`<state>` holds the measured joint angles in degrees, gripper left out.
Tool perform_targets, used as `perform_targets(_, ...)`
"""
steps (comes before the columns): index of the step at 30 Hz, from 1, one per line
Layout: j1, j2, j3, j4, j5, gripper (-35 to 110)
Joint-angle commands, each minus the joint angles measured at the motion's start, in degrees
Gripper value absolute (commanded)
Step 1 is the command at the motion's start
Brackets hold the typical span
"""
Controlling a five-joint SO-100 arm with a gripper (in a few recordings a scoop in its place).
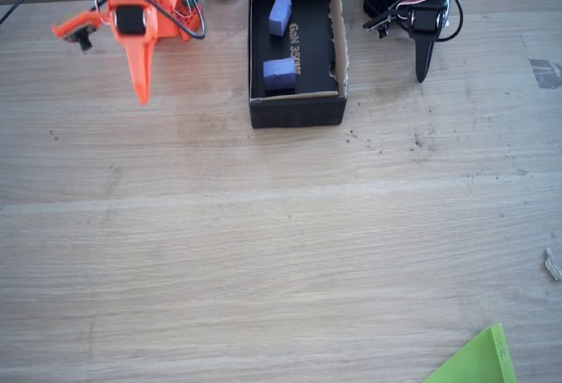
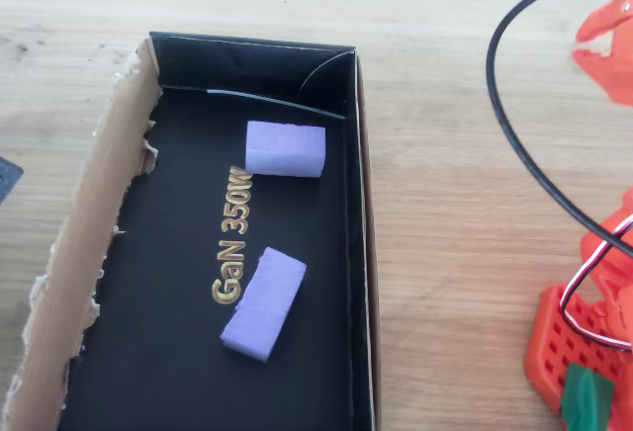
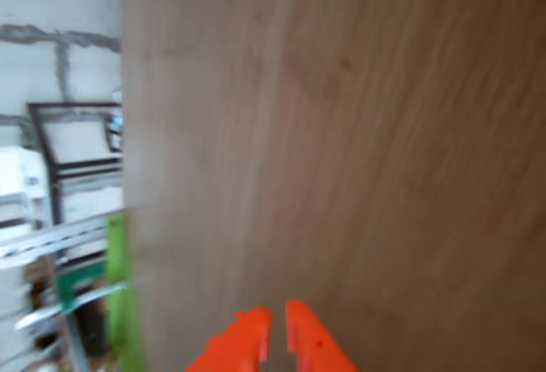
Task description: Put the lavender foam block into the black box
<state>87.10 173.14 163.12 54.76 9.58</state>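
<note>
A second lavender block [image 1: 280, 14] shares the black box [image 1: 297, 109]; orange hand [image 1: 140, 80] closed, empty.

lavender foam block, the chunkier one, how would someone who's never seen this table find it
Find the black box at the table's far edge in the fixed view, between the orange arm and a black arm. Two lavender blocks lie inside. The lavender foam block sits at the box's near end below the gold lettering; the other block lies at the far end.

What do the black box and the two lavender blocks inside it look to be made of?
The black box: cardboard with a matte black face, judging by its torn raw brown edge. The lavender blocks: probably foam, with a matte, slightly grainy surface and soft edges.
</note>
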Motion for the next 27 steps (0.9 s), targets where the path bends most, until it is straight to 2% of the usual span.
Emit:
perform_targets(1,1.0,1.0,0.3,3.4,2.5,0)
perform_targets(4,2.0,1.0,0.3,7.6,-1.3,0)
perform_targets(9,1.1,1.1,0.3,14.2,6.3,0)
perform_targets(16,-0.5,1.1,0.3,20.2,4.7,0)
perform_targets(20,-0.8,1.1,0.3,20.1,0.9,0)
perform_targets(27,-0.7,1.1,0.3,20.1,0.8,0)
